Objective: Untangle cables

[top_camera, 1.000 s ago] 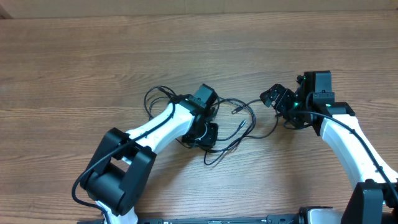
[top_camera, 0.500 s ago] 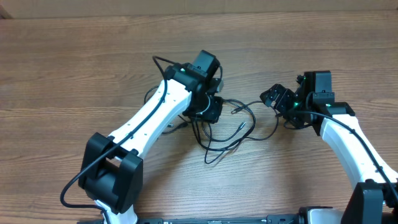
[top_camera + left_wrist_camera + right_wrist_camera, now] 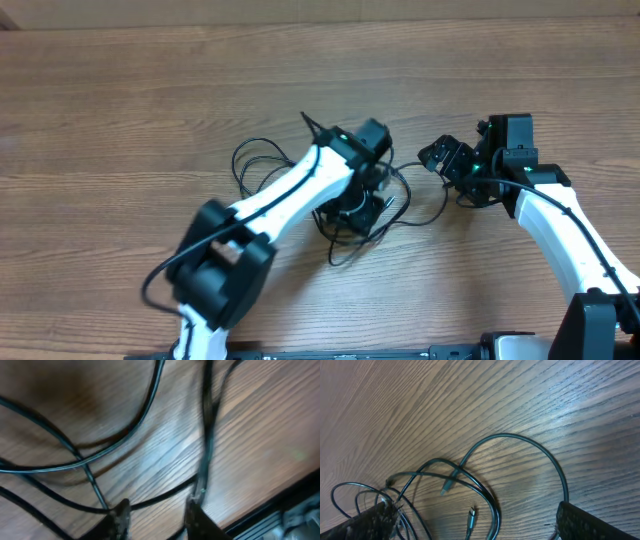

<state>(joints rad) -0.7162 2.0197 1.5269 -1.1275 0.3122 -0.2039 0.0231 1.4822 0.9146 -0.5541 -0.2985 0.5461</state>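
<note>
The cables (image 3: 432,213) are thin black cords lying in a loose tangle on the wooden table (image 3: 120,100), with loops spreading left and right. My left gripper (image 3: 362,205) hangs low over the middle of the tangle. In the left wrist view its jaws (image 3: 156,509) stand a little apart over the tangle, and cables run past and between the fingertips without being held. My right gripper (image 3: 440,156) is at the tangle's right edge, wide open. Between its fingers (image 3: 480,525) lie a cable loop (image 3: 520,438) and a silver-tipped plug (image 3: 471,515).
The left arm (image 3: 290,195) lies diagonally over the middle of the tangle and hides part of it. The right arm (image 3: 560,225) comes in from the lower right. A black edge (image 3: 280,510) shows at the bottom right of the left wrist view.
My left arm has swung to the right across the tangle, uncovering the left loops. Its jaws have parted somewhat. The right arm has stayed still.
</note>
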